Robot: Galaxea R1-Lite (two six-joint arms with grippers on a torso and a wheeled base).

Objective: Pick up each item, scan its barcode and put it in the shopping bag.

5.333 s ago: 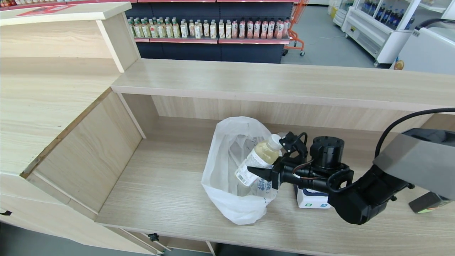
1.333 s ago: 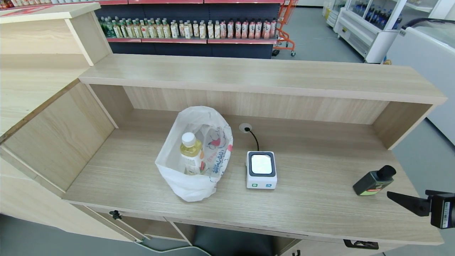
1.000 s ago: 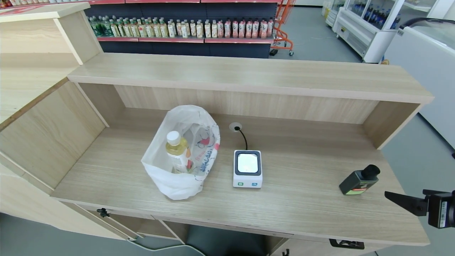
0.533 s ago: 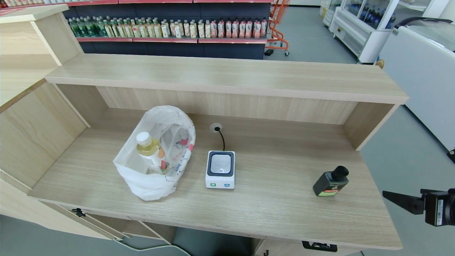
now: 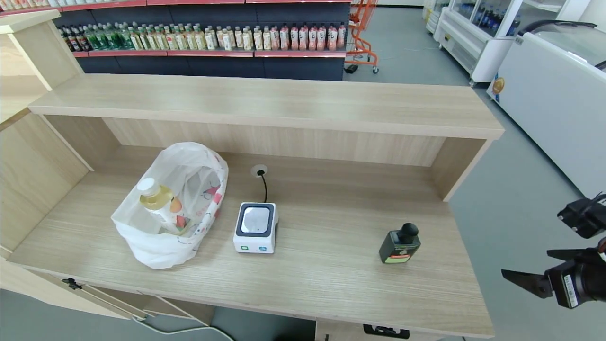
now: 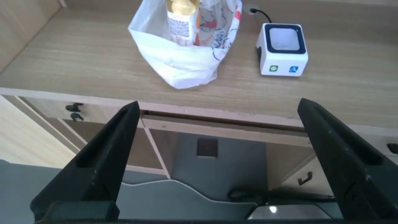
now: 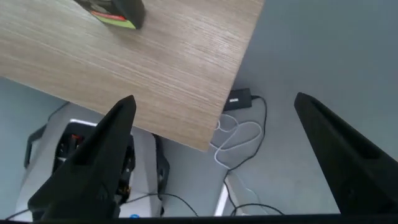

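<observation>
A white plastic shopping bag (image 5: 142,241) stands open on the left of the wooden counter (image 5: 331,279), with a pale tea bottle (image 5: 156,203) upright inside it. To its right sits the white barcode scanner (image 5: 255,227), window facing up. A small dark bottle (image 5: 400,244) with a black cap and a green-red label stands near the counter's right end. My right gripper (image 5: 524,261) hangs open and empty off the counter's right end, beyond the dark bottle (image 7: 115,12). My left gripper (image 6: 217,162) is open in front of the counter's front edge, facing the bag (image 6: 186,53) and scanner (image 6: 283,48).
A raised wooden ledge (image 5: 265,102) runs along the back of the counter. The scanner's black cable (image 5: 264,187) goes into a hole behind it. A white freezer (image 5: 549,90) stands on the right. Loose cables (image 7: 239,134) lie on the floor by the counter's corner.
Earlier my right gripper held the tea bottle over the bag; now the bottle stands inside and the gripper is empty off the counter's right end. The camera has since panned right.
</observation>
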